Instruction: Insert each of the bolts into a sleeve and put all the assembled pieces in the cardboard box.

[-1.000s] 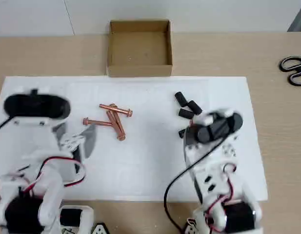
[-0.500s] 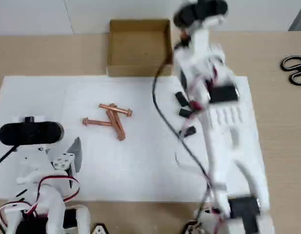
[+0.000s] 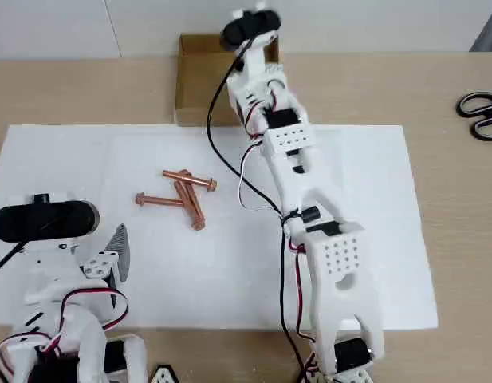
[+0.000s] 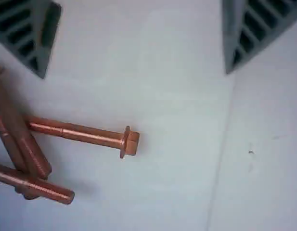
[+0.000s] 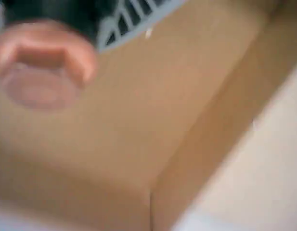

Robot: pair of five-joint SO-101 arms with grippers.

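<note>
Loose copper bolts (image 3: 182, 194) lie in a small pile on the white paper. My left gripper (image 3: 116, 251) hovers open near them on the front left; in the left wrist view one bolt (image 4: 85, 137) lies below its spread fingers (image 4: 254, 33). My right arm (image 3: 281, 144) stretches across the table to the cardboard box (image 3: 199, 84). In the right wrist view its gripper (image 5: 85, 24) is shut on a copper bolt (image 5: 42, 62) in a black sleeve, held above the box floor (image 5: 138, 125). One black sleeve (image 3: 308, 214) shows beside that arm.
The white paper sheet (image 3: 54, 159) covers most of the wooden table. Black scissors (image 3: 481, 113) lie at the far right edge. The box stands at the back, just beyond the paper.
My right arm swung from the sleeves at the right up and over to the cardboard box. My left arm drew back slightly toward the front.
</note>
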